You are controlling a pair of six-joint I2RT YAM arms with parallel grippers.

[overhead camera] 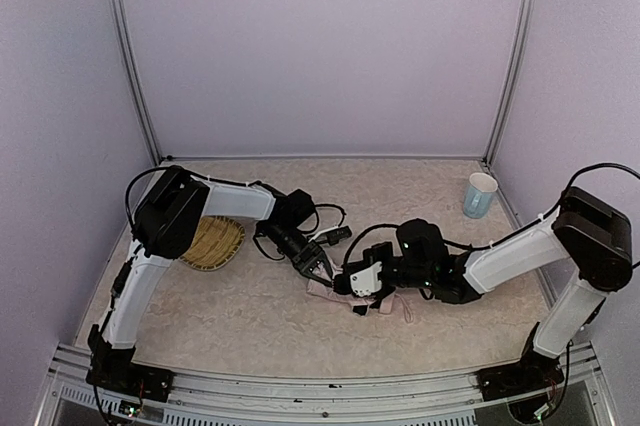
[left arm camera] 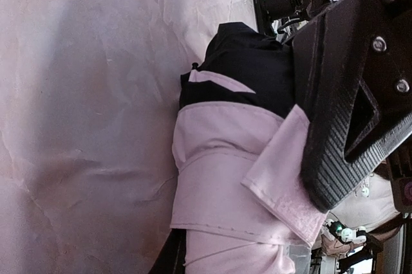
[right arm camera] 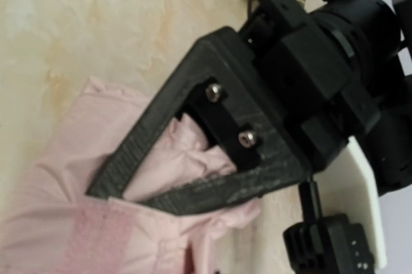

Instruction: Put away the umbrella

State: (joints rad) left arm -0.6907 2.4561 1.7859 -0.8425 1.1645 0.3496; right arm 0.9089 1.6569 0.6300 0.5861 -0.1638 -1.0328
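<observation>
Umbrella (overhead camera: 390,304) centre; tray (overhead camera: 218,244) partly under L arm (overhead camera: 235,203); cup (overhead camera: 479,194) back-R corner.

Thin matt pink cloth umbrella (left arm camera: 219,158), ribbed matt black plastic fingers (left arm camera: 328,126), woven yellow tray (overhead camera: 212,242), mottled beige table (overhead camera: 400,186).

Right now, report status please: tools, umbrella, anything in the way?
Left tool clamped on strap tab of umbrella. Right tool shut, close beside. Yellow woven tray, cup well apart.
</observation>
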